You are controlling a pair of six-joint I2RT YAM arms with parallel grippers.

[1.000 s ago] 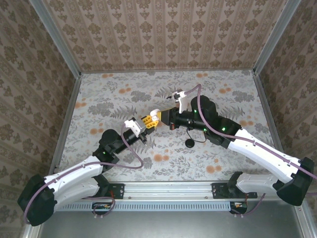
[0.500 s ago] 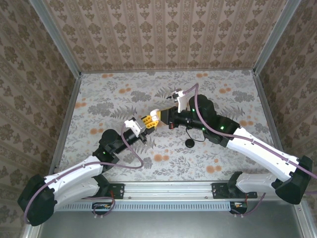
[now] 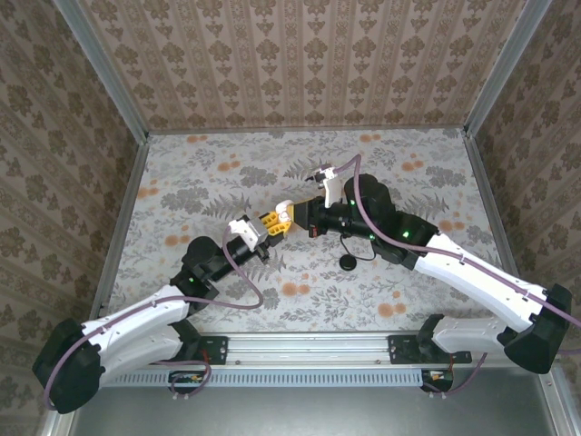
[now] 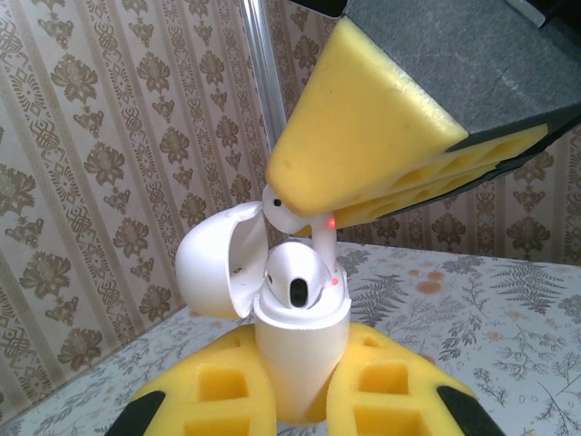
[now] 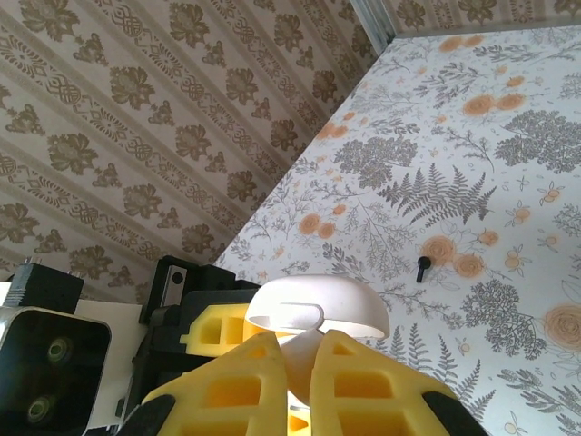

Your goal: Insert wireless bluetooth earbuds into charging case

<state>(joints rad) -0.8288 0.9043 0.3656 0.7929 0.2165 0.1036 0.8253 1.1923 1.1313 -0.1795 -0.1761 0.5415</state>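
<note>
Left wrist view: the white charging case (image 4: 300, 350) stands upright, clamped low on its body between the yellow foam pads of the left gripper (image 4: 300, 386). Its lid (image 4: 213, 263) is swung open to the left of the picture. One earbud sits in the near socket, and the second earbud (image 4: 280, 211) hangs directly above the case, pinched at its head by the closed right gripper (image 4: 309, 202), which reaches in from the upper right.

The move turns on the stem (image 4: 324, 243). It is the earbud's long axis, and it points almost straight down, leaning slightly, at the free socket on the right side of the case. Its tip seems to be at or just inside the rim, though the socket wall hides the end.

In the top external view both arms stretch to mid-table and their grippers meet nose to nose — left gripper (image 3: 270, 223) low, right gripper (image 3: 294, 214) angled over it. What is left looks like a short straight push down along the stem.
</note>
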